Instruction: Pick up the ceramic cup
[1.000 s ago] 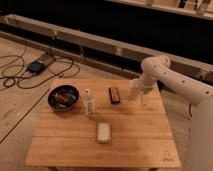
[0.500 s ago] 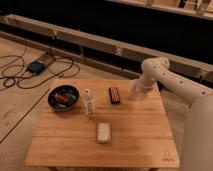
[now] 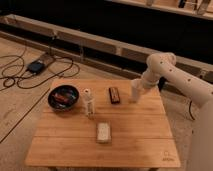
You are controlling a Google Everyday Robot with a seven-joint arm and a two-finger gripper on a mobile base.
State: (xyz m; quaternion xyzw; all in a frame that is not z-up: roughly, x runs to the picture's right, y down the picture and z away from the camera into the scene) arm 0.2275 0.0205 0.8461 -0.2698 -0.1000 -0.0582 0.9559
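- The wooden worktop (image 3: 135, 135) stands on a concrete floor (image 3: 15, 115) with cables (image 3: 20, 75).
- The tool (image 3: 135, 95) hangs over the far right part.
- The ceramic cup (image 3: 135, 91) sits there at the tool.
- A dark bowl (image 3: 63, 97) sits far left.

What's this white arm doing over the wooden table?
A white robot arm reaches in from the right, and its gripper is down over the far right part of the wooden table, at the spot of a small off-white ceramic cup it is meant to pick up. Untouched on the table are a dark bowl, a slim white bottle, a dark flat object and a pale packet.
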